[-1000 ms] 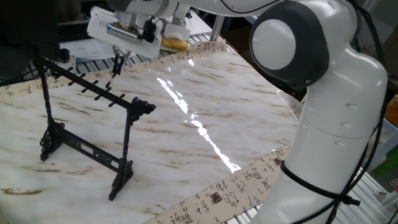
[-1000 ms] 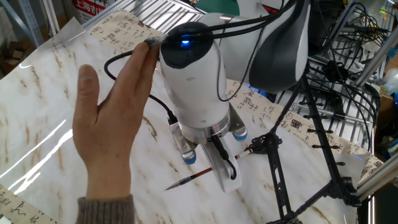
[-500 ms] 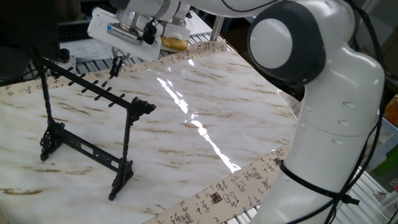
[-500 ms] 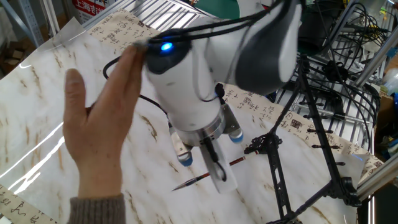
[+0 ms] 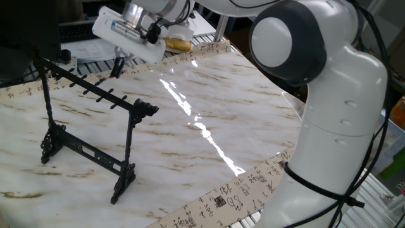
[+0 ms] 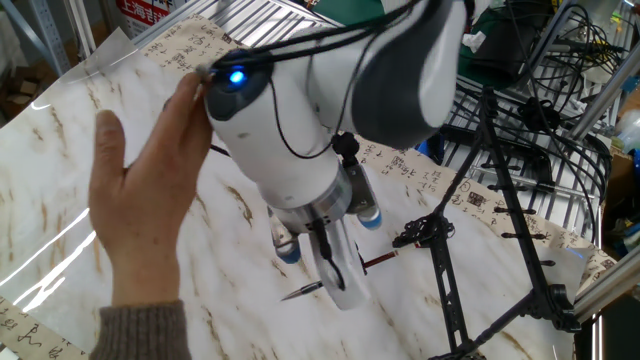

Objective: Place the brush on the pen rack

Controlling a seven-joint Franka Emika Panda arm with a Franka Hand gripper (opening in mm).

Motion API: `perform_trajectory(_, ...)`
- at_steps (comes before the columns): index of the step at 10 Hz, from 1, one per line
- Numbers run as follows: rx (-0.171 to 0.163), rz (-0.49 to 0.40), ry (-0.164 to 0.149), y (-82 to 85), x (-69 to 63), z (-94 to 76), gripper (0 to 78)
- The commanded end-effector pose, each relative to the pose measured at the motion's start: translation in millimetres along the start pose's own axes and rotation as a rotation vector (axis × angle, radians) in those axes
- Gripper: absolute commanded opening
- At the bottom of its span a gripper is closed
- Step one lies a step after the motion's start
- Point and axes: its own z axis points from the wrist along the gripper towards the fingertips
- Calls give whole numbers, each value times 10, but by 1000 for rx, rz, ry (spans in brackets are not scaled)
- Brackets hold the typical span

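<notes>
Fixed view from the rack side: gripper [image 5: 118,66] sits at the far left of the marble-patterned table [image 5: 209,107], fingers pointing down, just beyond the far end of the pen rack [image 5: 88,126]. A thin dark shaft shows between the fingers, tilted; I take it to be the brush [image 5: 117,68], so the claw reads as closed on it, though detail is too small here to confirm contact. In the other fixed view the brush [image 6: 335,278] shows more plainly: slim reddish-dark shaft lying nearly level, pointed tip toward the near left, passing behind the fingers [image 6: 330,262], clear of the tabletop as far as I can judge. Gripped near mid-length, probably so both ends stay free for hanging. Loop end not resolvable. A person's hand [image 6: 140,215] rests open against the wrist housing, sleeve at the near edge; likely guiding the arm by hand. Rack stands upright on both feet, top bar with its row of pegs slanting from far left to near right, no brush on it. Judgement: carry phase, brush not yet at the pegs. Shaft must tilt upright before the loop can catch a peg.
</notes>
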Motion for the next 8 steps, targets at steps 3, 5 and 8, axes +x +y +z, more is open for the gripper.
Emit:
perform_trajectory(3, -24, 62, 57, -2, 10, -63, 12)
perform_trajectory(5, -30, 74, 64, -4, 17, -69, 12)
perform_trajectory(8, -41, 92, 76, -7, 43, -83, 12)
